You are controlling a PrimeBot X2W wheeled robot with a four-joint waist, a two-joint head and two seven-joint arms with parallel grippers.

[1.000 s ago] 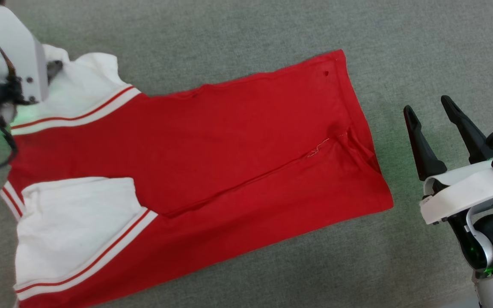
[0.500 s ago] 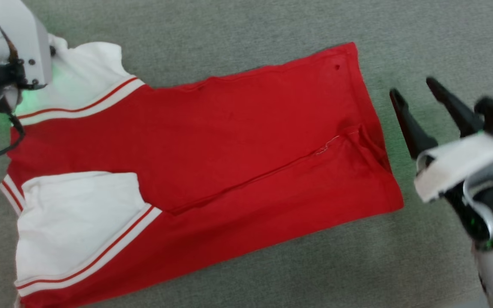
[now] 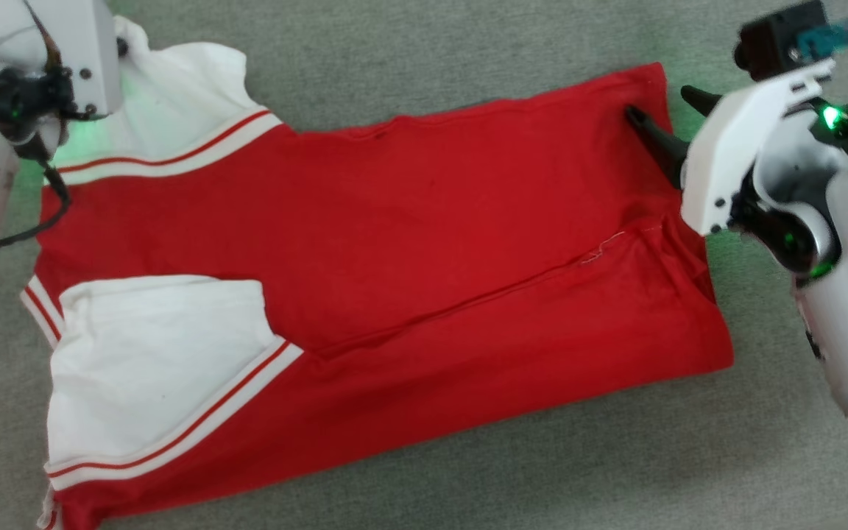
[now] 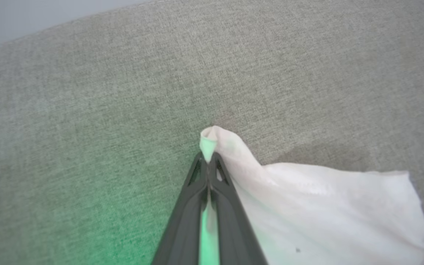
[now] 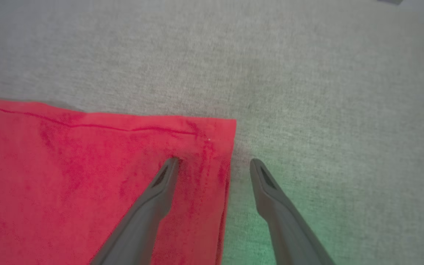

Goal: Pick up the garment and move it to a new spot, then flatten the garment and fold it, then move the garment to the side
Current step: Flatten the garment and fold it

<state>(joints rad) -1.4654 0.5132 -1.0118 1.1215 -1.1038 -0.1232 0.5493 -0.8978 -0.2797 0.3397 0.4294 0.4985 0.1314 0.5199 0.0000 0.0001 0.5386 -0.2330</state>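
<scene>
- The garment [image 3: 394,243] is laid flat on the grey cloth [image 3: 468,471].
- Its white sleeve tip is clamped in the left gripper [image 4: 207,156].
- Its red hem corner is straddled by the right gripper [image 5: 215,161], fingers parted.

The head view looks steeply down on the shirt [image 3: 394,243] spread over the grey fabric surface [image 3: 468,44], from far enough off to take in nearly its whole length. The left wrist view sits low and close behind the left fingers [image 4: 184,221], facing along them at a white sleeve [image 4: 307,206], which lies at the head view's upper left. The right wrist view, equally near, looks past the right fingers [image 5: 153,206] at the red hem corner [image 5: 212,147], at the head view's upper right.
</scene>
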